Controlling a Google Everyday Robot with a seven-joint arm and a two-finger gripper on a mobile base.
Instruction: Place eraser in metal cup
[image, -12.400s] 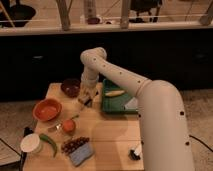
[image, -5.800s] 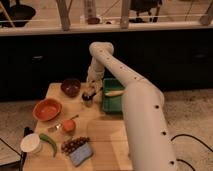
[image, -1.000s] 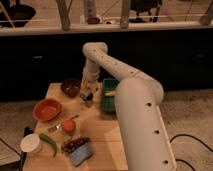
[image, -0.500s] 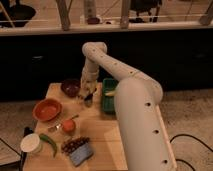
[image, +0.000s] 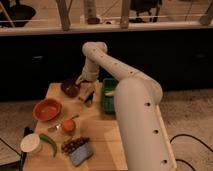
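Hovering just above the metal cup (image: 89, 101), right of the brown bowl (image: 70, 88) on the worktop's (image: 102, 137) far side, the hand (image: 86, 94) is open wide; eraser unseen. A centred, vertical move should avoid tipping the cup.

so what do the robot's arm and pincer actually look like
The arm is cream-white: thick, rounded tube segments with a row of small dark dots along the side. The pincer, beside the dark brown bowl, looks pale with a darker tip.
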